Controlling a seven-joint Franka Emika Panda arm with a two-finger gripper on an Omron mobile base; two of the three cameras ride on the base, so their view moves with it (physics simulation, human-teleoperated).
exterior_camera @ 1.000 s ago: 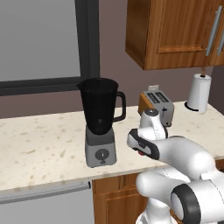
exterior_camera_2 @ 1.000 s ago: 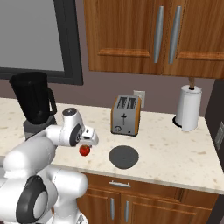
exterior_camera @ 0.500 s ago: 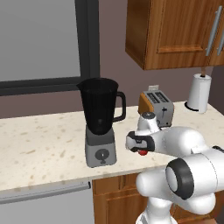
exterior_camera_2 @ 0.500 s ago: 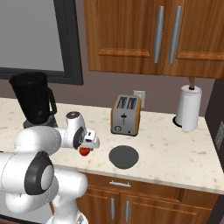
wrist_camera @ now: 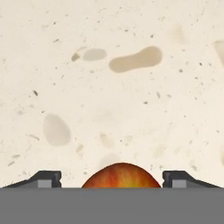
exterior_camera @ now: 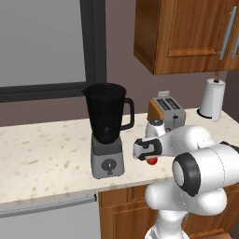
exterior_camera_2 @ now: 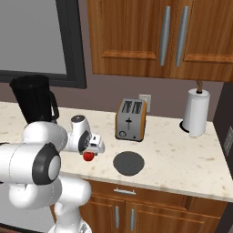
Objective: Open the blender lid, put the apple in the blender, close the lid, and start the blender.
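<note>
change: arm elbow swung further out since 1 s ago
gripper (wrist_camera: 112, 180): jaws apart, set astride apple (wrist_camera: 121, 176), contact cannot be told

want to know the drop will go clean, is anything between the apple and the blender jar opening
Nothing visible does. The blender lid lies flat on the counter in front of the toaster, so the blender jar is open on top. The apple sits between the hand's fingers beside the base.

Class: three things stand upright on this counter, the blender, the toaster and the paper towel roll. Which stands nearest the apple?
The blender, the tall dark jar on a grey base. The apple lies beside it; the toaster and paper towel roll stand farther back.
</note>
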